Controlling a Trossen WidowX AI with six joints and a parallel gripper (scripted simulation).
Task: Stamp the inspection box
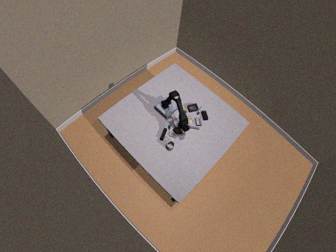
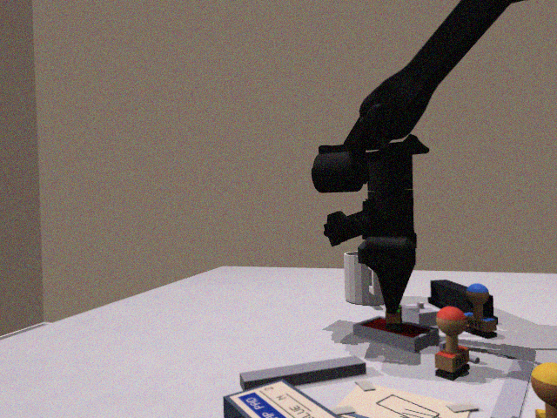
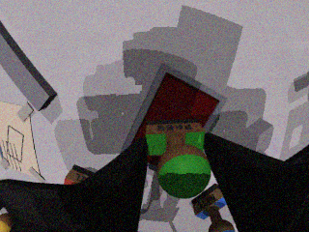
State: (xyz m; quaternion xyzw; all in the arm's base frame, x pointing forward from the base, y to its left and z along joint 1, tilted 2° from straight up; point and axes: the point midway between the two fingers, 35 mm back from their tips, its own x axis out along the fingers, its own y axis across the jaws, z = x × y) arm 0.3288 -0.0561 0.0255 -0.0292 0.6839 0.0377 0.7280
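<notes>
My gripper (image 2: 392,311) (image 3: 176,141) is shut on the green-topped wooden stamp (image 2: 393,317) (image 3: 184,169), gripping it below its round knob. The stamp is upright over the red ink pad (image 2: 373,325) (image 3: 169,99) (image 1: 180,132), with its base at the pad's surface; whether it presses on the ink is hard to tell. The lettering on its block is too blurred to read surely. The cream card (image 2: 355,396) (image 3: 10,113) lies taped flat, with an outlined box and some lines on it. No print is clear inside the box.
A red-topped stamp (image 2: 451,320) stands between pad and card. A blue-topped stamp (image 2: 478,294) (image 3: 208,203) stands near the pad, a yellow-topped one (image 2: 546,380) beyond the card. A grey bar (image 2: 305,373) (image 3: 26,70), boxed pad (image 2: 265,403), mug (image 2: 354,279) (image 1: 170,145) and black block (image 1: 163,134) lie around.
</notes>
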